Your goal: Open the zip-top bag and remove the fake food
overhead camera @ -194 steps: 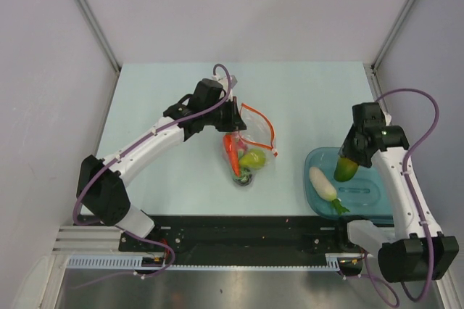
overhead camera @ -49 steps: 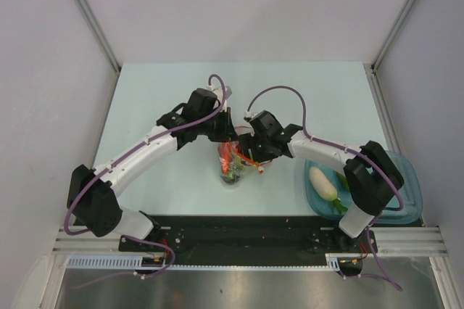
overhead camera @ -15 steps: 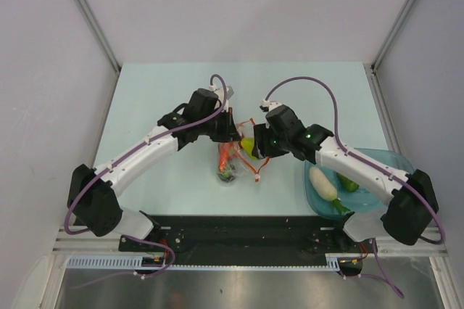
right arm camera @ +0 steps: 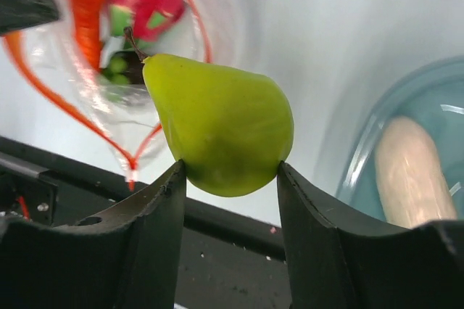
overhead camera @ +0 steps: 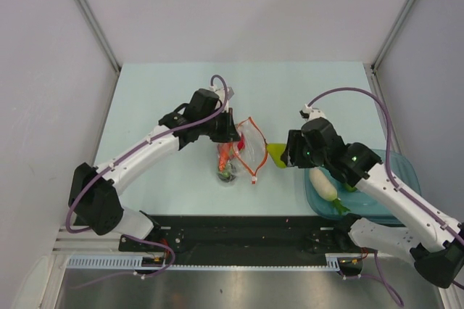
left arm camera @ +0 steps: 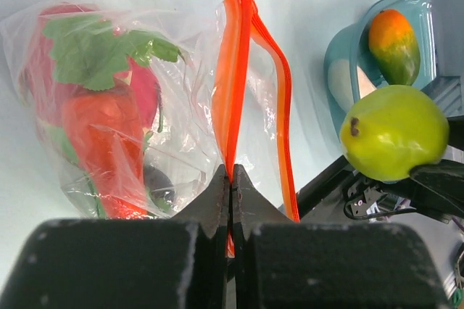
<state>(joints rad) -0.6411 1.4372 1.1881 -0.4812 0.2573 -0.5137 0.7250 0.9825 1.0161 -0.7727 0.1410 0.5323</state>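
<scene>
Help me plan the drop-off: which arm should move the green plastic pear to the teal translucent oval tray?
Right. The right gripper clamps the green plastic pear near the teal translucent oval tray; the left gripper is shut on the clear plastic zip-top bag's orange strip.

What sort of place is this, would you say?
Probably a robotics lab cell: a pale table walled by plain white panels, left arm and right arm bolted at its edge, and toy food like the pear.

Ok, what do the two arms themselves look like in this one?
The left arm and right arm match: white tubular links, chunky black joint housings, black bases. A purple cable loops loosely along each. The jaws are plain matte black, tapering to narrow tips. No markings are readable.
</scene>
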